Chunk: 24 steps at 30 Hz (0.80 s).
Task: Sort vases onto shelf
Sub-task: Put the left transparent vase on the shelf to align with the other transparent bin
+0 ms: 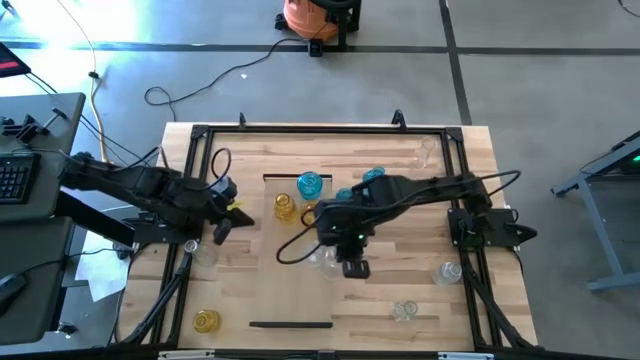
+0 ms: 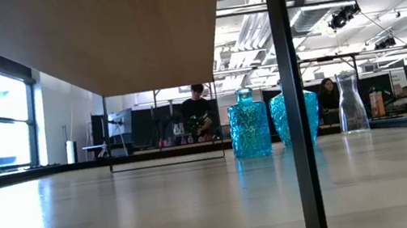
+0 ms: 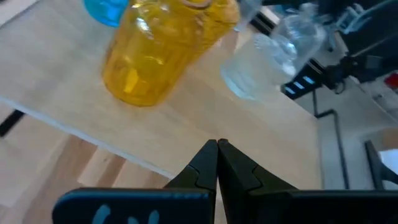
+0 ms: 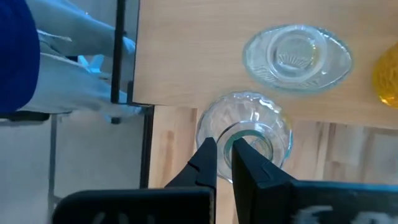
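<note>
We are looking straight down with the right gripper point(image 4: 224, 149) onto a clear vase point(image 4: 245, 121). Its fingers are nearly together, and the thin wall of the vase's neck seems to be pinched between them, one finger outside the rim and one inside. This vase is held in the air, just beside the shelf point(image 1: 300, 290) at the shelf's 3 o'clock edge, so it is not yet on the shelf.

We are holding the left gripper point(image 3: 217, 144) with its fingers pressed together and nothing between them. It is hovering at the shelf's 9 o'clock edge, near a yellow vase point(image 3: 155, 56) that stands on the shelf.

We are judging the grip as the weak point. A pinch on one side of a smooth glass rim is off-centre, so the vase could tilt or slip out as we move it. If we are carrying it low, its base could catch the shelf's raised edge. A second clear vase point(image 4: 297, 53) is standing on the shelf close by, toward 12 o'clock, and a swinging vase could knock it over. The blue vase point(image 1: 311, 184) at the shelf's 12 o'clock end is well apart from this.
</note>
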Motion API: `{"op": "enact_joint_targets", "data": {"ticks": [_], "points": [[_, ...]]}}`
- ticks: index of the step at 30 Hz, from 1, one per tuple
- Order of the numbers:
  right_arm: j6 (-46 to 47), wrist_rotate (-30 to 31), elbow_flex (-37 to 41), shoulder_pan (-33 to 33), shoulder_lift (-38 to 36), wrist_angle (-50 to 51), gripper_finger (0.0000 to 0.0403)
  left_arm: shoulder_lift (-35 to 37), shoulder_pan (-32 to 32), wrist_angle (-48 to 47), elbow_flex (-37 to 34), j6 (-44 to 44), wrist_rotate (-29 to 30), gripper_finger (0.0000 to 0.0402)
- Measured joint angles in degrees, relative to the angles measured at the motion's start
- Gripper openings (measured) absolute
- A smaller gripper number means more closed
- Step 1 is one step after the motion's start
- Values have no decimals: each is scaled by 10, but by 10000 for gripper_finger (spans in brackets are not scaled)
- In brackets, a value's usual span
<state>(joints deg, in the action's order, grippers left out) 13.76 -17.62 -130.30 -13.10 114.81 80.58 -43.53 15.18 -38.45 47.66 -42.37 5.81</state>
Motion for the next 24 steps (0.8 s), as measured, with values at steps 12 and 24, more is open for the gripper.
{"op": "enact_joint_targets", "data": {"ticks": [12, 24], "points": [[5, 39, 0, 9, 4, 4, 0, 1, 50, 56, 0, -9, 20, 0], [-24, 36, 0, 19, 4, -21, 0, -3, 51, 67, 0, -26, 37, 0]]}}
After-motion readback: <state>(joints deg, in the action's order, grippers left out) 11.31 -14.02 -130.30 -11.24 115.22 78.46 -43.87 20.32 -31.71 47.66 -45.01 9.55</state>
